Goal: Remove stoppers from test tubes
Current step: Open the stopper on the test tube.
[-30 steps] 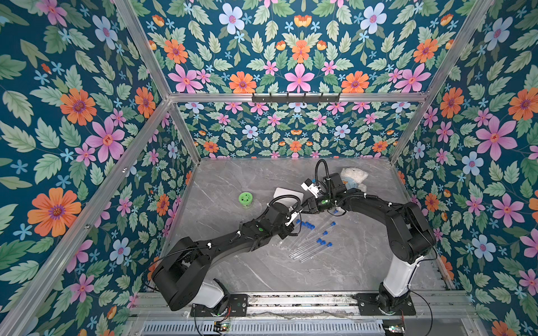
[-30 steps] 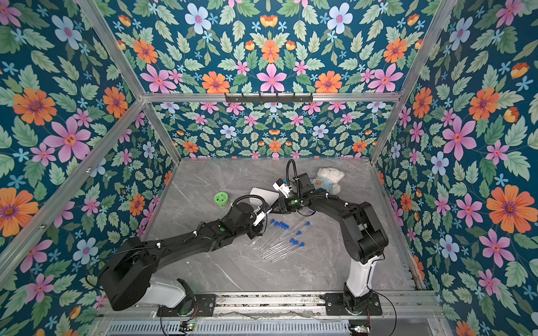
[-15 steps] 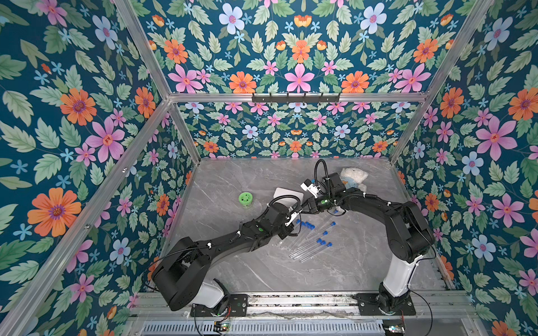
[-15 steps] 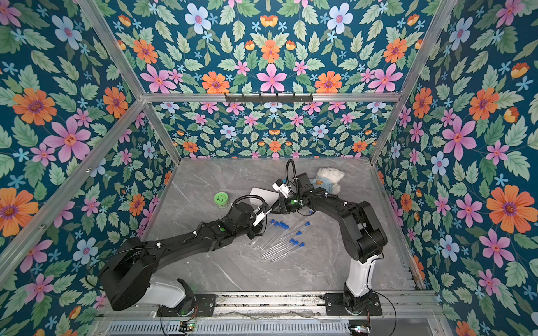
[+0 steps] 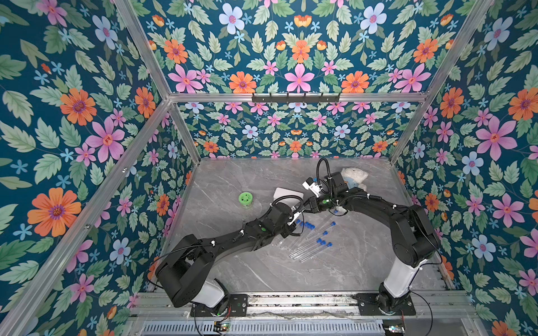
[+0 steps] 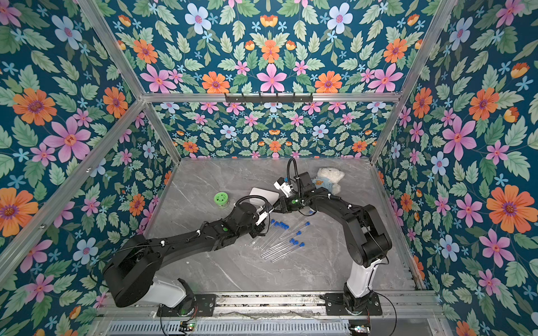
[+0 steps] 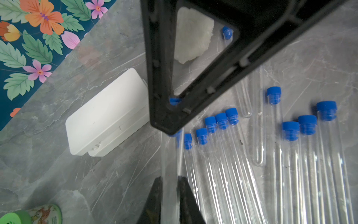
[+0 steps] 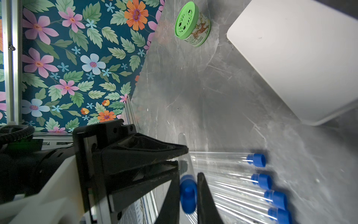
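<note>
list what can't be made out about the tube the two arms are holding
- held stopper, left wrist view: mostly covered by the right gripper, so whether it is out of the held tube cannot be told
- same stopper, right wrist view: blurred
- both top views: stopper and tube too small, hidden where the left gripper meets the right
- plush toy: partly behind the right arm

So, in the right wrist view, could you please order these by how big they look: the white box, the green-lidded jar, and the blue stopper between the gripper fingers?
1. white box: largest, though the frame cuts it off.
2. green-lidded jar.
3. blue stopper: smallest, and blurred; it is very near the camera, so it looks bigger than it truly is.
</note>
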### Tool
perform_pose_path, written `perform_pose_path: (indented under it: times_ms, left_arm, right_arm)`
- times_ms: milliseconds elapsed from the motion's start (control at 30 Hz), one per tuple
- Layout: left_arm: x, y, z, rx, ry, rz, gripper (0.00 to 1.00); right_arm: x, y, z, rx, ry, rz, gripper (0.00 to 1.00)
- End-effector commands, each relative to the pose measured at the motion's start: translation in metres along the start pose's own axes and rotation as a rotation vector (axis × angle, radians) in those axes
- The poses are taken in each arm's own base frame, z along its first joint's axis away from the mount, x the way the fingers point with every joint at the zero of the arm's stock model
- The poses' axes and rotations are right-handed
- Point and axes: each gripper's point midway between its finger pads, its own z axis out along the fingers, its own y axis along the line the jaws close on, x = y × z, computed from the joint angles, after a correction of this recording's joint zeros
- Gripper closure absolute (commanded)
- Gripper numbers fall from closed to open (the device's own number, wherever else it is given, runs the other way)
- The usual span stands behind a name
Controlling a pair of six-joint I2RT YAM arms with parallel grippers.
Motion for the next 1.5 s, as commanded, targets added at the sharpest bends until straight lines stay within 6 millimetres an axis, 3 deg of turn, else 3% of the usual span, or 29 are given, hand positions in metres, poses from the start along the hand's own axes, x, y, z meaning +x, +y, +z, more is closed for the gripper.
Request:
perform_pose_path:
  times_ms: [0, 533, 1067, 1200, 1367, 1467]
  left_arm:
    - [0.025, 0.011, 0.0, -0.067, 0.106, 0.01, 1.0]
    - [0.027, 0.02, -0.007, -0.122, 0.161, 0.031, 1.0]
    - [0.033, 0.022, -0.007, -0.148, 0.184, 0.033, 1.0]
    - [0.035, 0.028, -0.007, -0.177, 0.19, 0.019, 1.0]
    - [0.055, 0.036, -0.001, -0.197, 0.266, -0.04, 1.0]
    - [0.057, 0.041, -0.001, -0.176, 0.253, -0.107, 1.0]
  right_arm:
    - [-0.004, 0.004, -0.006, -0.005, -0.016, -0.027, 1.0]
    - [-0.003, -0.011, -0.012, 0.104, -0.016, -0.042, 1.0]
    - [-0.009, -0.002, -0.022, 0.06, -0.063, -0.038, 1.0]
    - [-0.002, -0.024, -0.021, 0.159, -0.031, -0.012, 1.0]
    - [0.01, -0.054, -0.02, 0.292, 0.027, 0.013, 1.0]
    - [0.014, -0.066, -0.021, 0.35, 0.04, 0.021, 1.0]
